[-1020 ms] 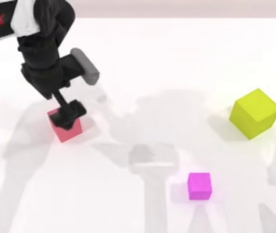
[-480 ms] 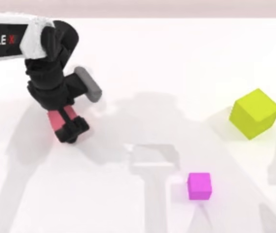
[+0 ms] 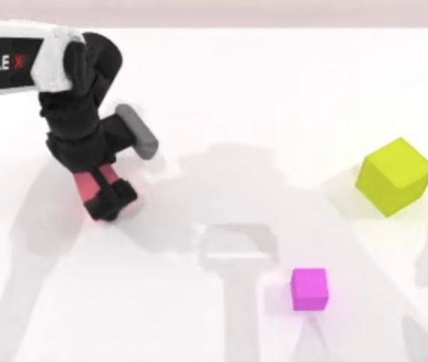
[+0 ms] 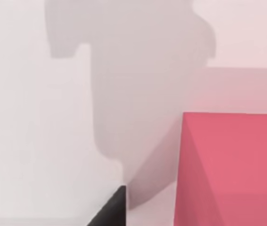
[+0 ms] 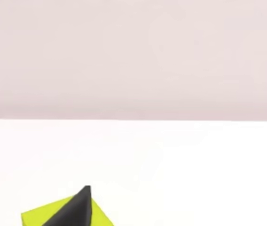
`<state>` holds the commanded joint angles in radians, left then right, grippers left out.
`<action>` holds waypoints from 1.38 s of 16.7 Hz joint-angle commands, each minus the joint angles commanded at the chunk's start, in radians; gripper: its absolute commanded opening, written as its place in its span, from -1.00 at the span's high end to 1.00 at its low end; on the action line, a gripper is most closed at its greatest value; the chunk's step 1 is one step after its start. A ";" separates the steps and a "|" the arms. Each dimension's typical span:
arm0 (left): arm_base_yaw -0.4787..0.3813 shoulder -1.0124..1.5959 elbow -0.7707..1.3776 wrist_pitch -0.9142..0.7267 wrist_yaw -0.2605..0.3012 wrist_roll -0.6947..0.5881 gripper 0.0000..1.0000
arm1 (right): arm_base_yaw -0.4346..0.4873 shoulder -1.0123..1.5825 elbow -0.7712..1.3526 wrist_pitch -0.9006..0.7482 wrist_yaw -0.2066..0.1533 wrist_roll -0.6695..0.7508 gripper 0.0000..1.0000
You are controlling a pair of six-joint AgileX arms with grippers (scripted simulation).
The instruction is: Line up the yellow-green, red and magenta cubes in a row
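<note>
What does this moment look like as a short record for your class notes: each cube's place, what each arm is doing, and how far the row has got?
red cube: table's left side, mostly hidden under the left gripper
left gripper: down on the red cube, jaws either side of it
magenta cube: near edge, right of centre, untouched
yellow-green cube: far right, untouched
right arm: out of the top view; its wrist view shows a dark fingertip over the yellow-green cube
row: not yet formed; cubes lie well apart

plain white table [image 3: 274,98] under grey cast shadows, pale wall [image 5: 133,56] beyond
</note>
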<state>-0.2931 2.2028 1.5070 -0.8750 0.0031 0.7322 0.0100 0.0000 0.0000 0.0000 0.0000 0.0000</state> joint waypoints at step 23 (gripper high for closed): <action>0.016 -0.097 0.147 -0.239 0.011 -0.010 1.00 | 0.000 0.000 0.000 0.000 0.000 0.000 -1.00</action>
<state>-0.2766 2.1062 1.6542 -1.1140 0.0140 0.7223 0.0100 0.0000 0.0000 0.0000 0.0000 0.0000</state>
